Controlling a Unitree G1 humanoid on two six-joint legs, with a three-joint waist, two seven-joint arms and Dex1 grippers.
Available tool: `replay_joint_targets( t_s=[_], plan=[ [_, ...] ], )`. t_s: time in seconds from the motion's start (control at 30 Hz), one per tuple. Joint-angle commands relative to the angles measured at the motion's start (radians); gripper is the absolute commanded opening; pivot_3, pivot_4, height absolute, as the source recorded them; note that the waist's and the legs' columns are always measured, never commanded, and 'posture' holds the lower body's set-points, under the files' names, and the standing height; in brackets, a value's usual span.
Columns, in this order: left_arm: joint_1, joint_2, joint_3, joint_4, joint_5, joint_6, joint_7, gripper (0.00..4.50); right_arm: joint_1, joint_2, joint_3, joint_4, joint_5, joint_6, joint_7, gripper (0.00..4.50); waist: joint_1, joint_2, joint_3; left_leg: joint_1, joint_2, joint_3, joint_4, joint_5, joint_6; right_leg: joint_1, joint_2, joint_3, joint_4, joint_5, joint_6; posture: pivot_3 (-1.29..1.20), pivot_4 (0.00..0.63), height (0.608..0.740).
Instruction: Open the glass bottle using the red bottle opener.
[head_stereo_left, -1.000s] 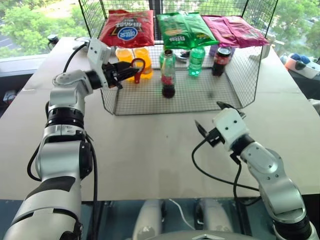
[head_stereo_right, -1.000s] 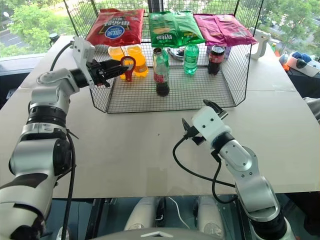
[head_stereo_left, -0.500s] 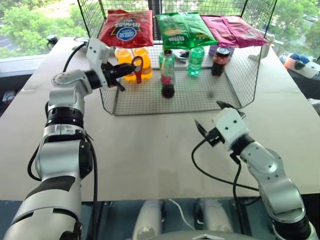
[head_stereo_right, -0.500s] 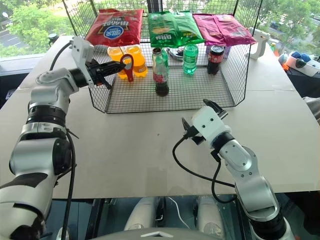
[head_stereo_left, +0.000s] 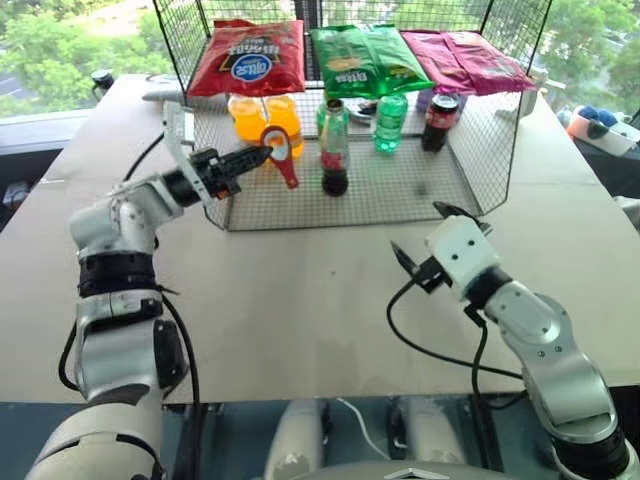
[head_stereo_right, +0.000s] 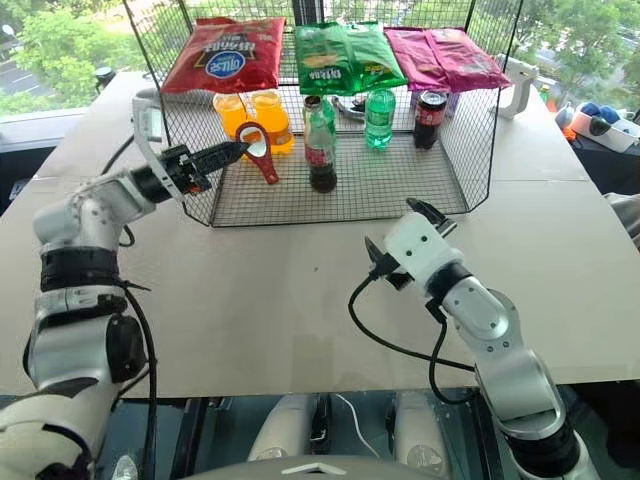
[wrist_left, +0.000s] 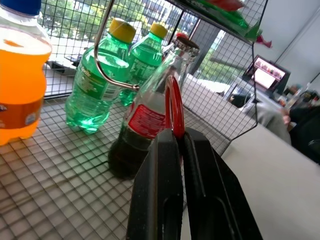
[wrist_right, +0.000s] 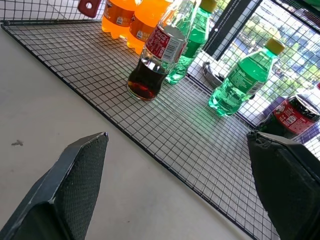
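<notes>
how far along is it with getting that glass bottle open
Done: the left gripper is shut on the red bottle opener. In hand: it holds the opener beside the glass bottle, not yet on it. Left: the cap is on the bottle, and the right gripper is open, away from the bottle.

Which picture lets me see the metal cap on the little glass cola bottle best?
The left wrist view: the cap on the glass bottle appears large and near, just beyond the red bottle opener. In both eye views the cap is small and distant. In the right wrist view the bottle's top is cut off.
</notes>
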Motion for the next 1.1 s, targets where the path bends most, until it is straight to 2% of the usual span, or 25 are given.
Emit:
replay_joint_targets(
  t_s=[0.03, 0.1, 0.2, 0.3, 0.43, 0.6, 0.73, 0.83, 1.1],
  plan=[
    [0.050, -0.128, 0.105, -0.222, -0.174, 0.186, 0.221, 0.04, -0.040, -0.011, -0.013, -0.030, -0.002, 0.013, 0.011, 4.50, 0.003, 0.000, 0.000, 0.000, 0.000, 0.000, 0.000, 0.000, 0.000, 0.000, 0.000, 0.000, 0.000, 0.000, 0.000, 0.00, 0.150, 0.740],
    [0.090, -0.285, 0.164, -0.357, -0.278, 0.281, 0.424, 0.04, -0.059, -0.017, -0.001, -0.033, -0.012, 0.053, 0.015, 4.50, 0.008, -0.002, 0.000, 0.001, 0.000, -0.002, 0.001, 0.001, -0.001, 0.003, -0.002, -0.001, 0.000, 0.000, 0.000, 0.00, 0.150, 0.740],
    [0.128, -0.512, 0.237, -0.491, -0.405, 0.329, 0.729, 0.04, -0.090, -0.025, 0.025, -0.042, -0.025, 0.129, 0.019, 4.50, 0.012, -0.003, 0.001, 0.001, -0.001, -0.003, 0.002, 0.001, -0.001, 0.004, -0.003, -0.001, 0.000, 0.000, 0.000, 0.00, 0.150, 0.740],
    [0.152, -0.630, 0.268, -0.560, -0.486, 0.308, 0.926, 0.04, -0.131, -0.022, 0.051, -0.035, -0.033, 0.183, 0.016, 4.50, 0.007, -0.003, 0.001, 0.002, -0.002, -0.003, 0.002, 0.001, -0.001, 0.004, -0.002, -0.001, 0.001, 0.000, 0.000, 0.00, 0.150, 0.740],
    [0.183, -0.734, 0.264, -0.604, -0.559, 0.245, 1.131, 0.04, -0.227, -0.015, 0.096, 0.014, -0.044, 0.249, 0.017, 4.50, 0.001, -0.003, 0.001, 0.003, -0.002, -0.003, 0.001, 0.000, 0.000, 0.004, 0.000, -0.001, 0.001, 0.000, 0.000, 0.00, 0.150, 0.740],
    [0.198, -0.779, 0.225, -0.588, -0.633, 0.145, 1.289, 0.04, -0.382, -0.006, 0.204, 0.159, -0.105, 0.303, -0.001, 4.50, 0.006, -0.003, 0.001, 0.003, -0.003, -0.004, 0.002, 0.001, -0.001, 0.004, 0.001, -0.001, 0.001, 0.001, -0.001, 0.00, 0.150, 0.740],
    [0.213, -0.798, 0.176, -0.585, -0.684, 0.074, 1.361, 0.04, -0.440, -0.009, 0.277, 0.253, -0.144, 0.270, 0.008, 4.50, 0.022, -0.003, 0.001, 0.001, -0.004, -0.003, 0.002, 0.001, -0.001, 0.004, 0.000, -0.001, -0.001, 0.001, -0.001, 0.00, 0.150, 0.740],
    [0.224, -0.807, 0.135, -0.583, -0.726, 0.018, 1.392, 0.00, -0.479, 0.009, 0.306, 0.329, -0.161, 0.215, 0.005, 3.73, 0.026, -0.003, 0.001, 0.001, -0.004, -0.003, 0.001, 0.002, -0.003, 0.004, 0.000, -0.001, -0.001, 0.001, -0.001, 0.00, 0.150, 0.740],
    [0.242, -0.767, 0.042, -0.568, -0.830, -0.080, 1.432, 0.00, -0.554, 0.096, 0.327, 0.480, -0.214, 0.115, -0.022, 3.73, 0.025, -0.003, 0.001, 0.001, -0.004, -0.002, 0.001, 0.001, -0.002, 0.004, 0.001, -0.001, -0.001, 0.001, -0.001, 0.00, 0.150, 0.740]
  ],
)
